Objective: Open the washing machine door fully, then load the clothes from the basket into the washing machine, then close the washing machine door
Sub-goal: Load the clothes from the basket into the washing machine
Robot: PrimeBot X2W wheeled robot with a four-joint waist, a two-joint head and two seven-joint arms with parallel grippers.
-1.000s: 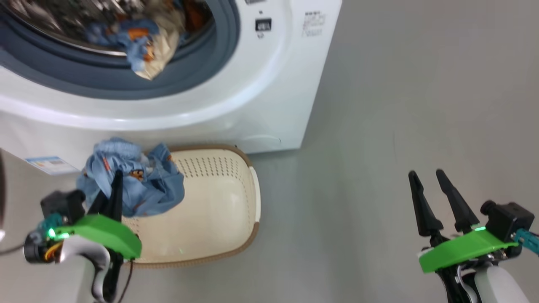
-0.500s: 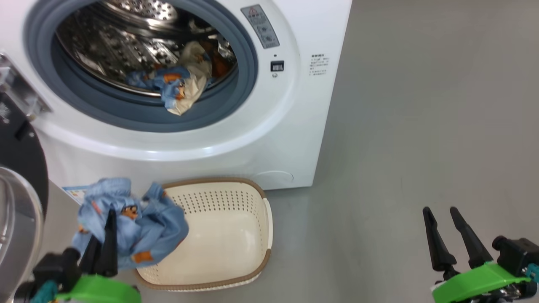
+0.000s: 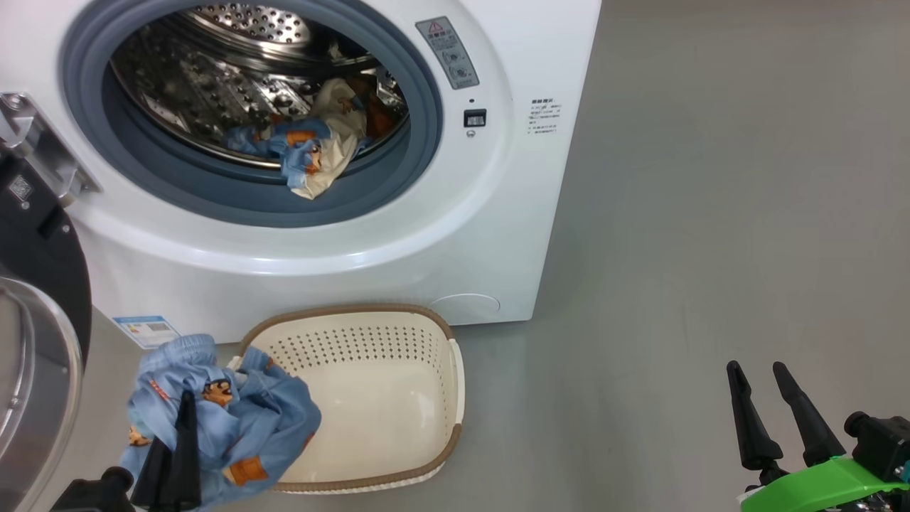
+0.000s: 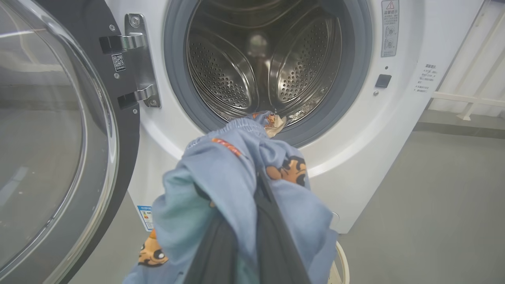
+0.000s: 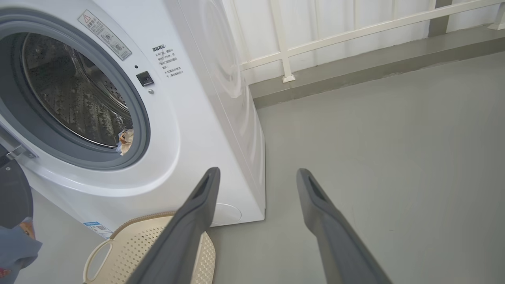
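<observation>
The white washing machine stands with its door swung wide to the left; the steel drum is exposed. One light blue garment with cream patches lies on the drum's lip. My left gripper is shut on the other light blue garment, holding it above the left end of the cream basket. That garment drapes over the fingers in the left wrist view. My right gripper hangs open over the floor at the lower right, nothing between its fingers.
Grey floor stretches to the right of the machine. A white railing and a low ledge run behind the machine. The door's hinge bracket sits left of the drum opening.
The head camera has tilted up, bringing the drum into view. The left gripper still holds the blue garment over the basket's left end. The right gripper stays open.
</observation>
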